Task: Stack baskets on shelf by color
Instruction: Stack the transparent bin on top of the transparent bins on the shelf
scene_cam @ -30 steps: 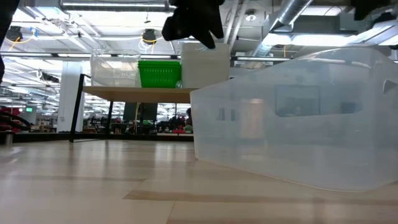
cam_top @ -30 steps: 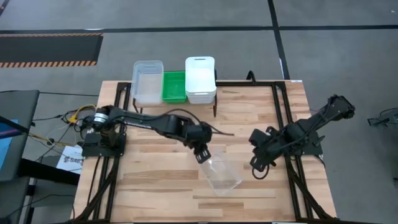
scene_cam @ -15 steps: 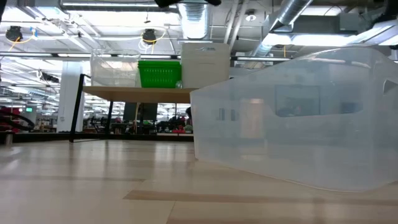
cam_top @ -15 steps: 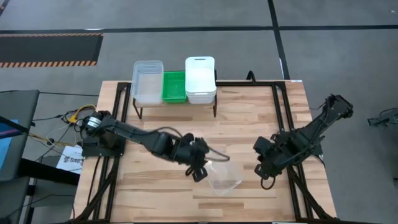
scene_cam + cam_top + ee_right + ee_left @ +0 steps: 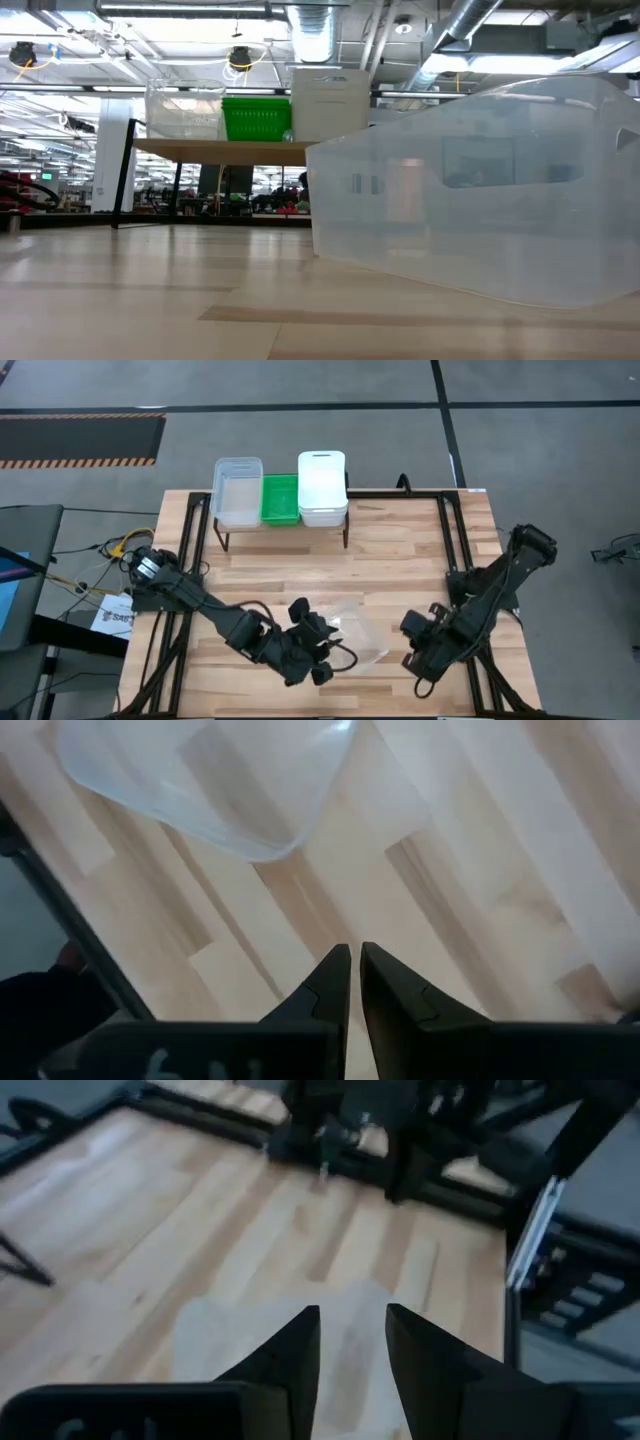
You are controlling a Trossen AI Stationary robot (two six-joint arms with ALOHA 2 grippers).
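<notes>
Three stacks are set on the shelf (image 5: 330, 523); one clear basket (image 5: 358, 637) lies on the counter (image 5: 390, 560). The left gripper (image 5: 318, 660), fingers parted, and the right gripper (image 5: 415, 662), seemingly nearly closed, hold nothing.

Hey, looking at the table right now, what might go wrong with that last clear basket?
The clear basket lies near the table's middle; a nudge from the left gripper beside it might slide it away. Translucent walls may make grasping unreliable. The right gripper sits close, so both arms converging risk collision.
</notes>
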